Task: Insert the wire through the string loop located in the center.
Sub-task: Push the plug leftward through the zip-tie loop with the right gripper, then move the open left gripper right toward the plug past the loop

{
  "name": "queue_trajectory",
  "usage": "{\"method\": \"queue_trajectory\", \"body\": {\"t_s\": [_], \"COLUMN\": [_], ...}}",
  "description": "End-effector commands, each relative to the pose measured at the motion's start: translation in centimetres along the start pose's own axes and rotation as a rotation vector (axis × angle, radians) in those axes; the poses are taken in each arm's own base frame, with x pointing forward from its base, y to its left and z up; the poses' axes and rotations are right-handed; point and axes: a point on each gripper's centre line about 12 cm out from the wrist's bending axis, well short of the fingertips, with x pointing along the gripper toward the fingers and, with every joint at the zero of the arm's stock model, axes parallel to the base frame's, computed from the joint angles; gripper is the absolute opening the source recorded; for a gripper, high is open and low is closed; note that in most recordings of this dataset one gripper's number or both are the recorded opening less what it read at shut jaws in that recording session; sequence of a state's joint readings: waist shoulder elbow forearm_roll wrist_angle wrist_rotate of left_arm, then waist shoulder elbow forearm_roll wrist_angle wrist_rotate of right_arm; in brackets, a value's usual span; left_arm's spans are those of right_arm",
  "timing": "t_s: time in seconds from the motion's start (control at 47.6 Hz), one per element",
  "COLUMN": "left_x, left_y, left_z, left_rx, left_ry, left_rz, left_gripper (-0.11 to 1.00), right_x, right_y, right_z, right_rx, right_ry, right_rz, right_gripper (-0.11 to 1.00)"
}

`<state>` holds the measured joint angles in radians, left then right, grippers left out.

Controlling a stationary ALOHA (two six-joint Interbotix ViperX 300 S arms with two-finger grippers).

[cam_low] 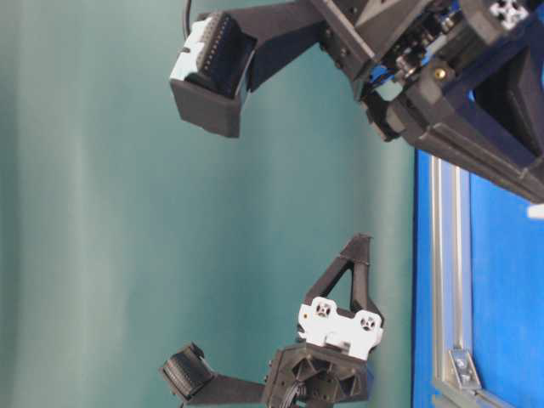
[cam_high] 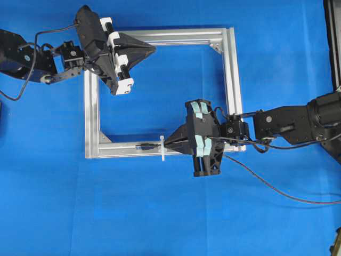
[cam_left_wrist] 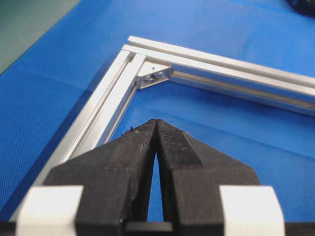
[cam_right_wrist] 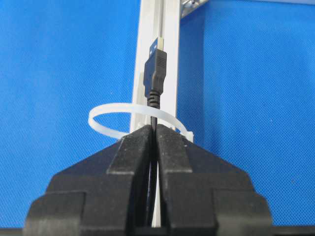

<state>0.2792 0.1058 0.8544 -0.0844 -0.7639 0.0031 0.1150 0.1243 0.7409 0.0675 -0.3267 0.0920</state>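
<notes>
A blue cloth-covered table [cam_high: 160, 213] carries a square frame of silver aluminium bars [cam_high: 233, 80]. Over its upper-left corner hangs the black left gripper [cam_left_wrist: 155, 123], clenched on nothing. The black right gripper [cam_right_wrist: 153, 129] sits at the lower bar, clamped on the thin black wire [cam_right_wrist: 155, 73], whose plug tip pokes out past the small white plastic string loop [cam_right_wrist: 106, 110] ringing that bar.
</notes>
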Motion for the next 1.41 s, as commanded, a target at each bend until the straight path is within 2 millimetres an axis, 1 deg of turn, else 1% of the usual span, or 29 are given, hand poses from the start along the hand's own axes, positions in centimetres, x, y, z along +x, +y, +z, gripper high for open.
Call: {"method": "queue_trajectory", "body": {"t_s": [0.0, 0.294, 0.505, 0.736, 1.198, 1.388], "left_x": [-0.2, -0.2, -0.4, -1.4, -4.4, -5.4], "left_y": [-0.2, -0.4, -1.7, -4.5, -11.8, -14.0], "left_z": [1.4, 1.4, 0.8, 0.0, -0.6, -0.8], "left_rx": [0.0, 0.001, 0.006, 0.009, 0.048, 0.06], "left_ry": [-0.043, -0.041, -0.01, 0.016, 0.026, 0.027], "left_rz": [-0.006, -0.012, -0.046, -0.123, -0.335, -0.399], "left_gripper": [0.0, 0.0, 0.0, 0.0, 0.0, 0.0], "right_x": [-0.1, -0.1, -0.1, -0.1, -0.1, -0.1], "right_y": [0.2, 0.2, 0.2, 0.2, 0.2, 0.2], "right_z": [0.9, 0.9, 0.9, 0.9, 0.9, 1.0], "right_rx": [0.001, 0.0, -0.002, -0.005, -0.005, -0.005], "right_ry": [-0.027, -0.026, -0.029, -0.03, -0.03, -0.032], "right_rz": [0.005, 0.005, 0.005, 0.006, 0.006, 0.006], "right_gripper": [-0.03, -0.03, -0.03, -0.03, -0.03, -0.03]}}
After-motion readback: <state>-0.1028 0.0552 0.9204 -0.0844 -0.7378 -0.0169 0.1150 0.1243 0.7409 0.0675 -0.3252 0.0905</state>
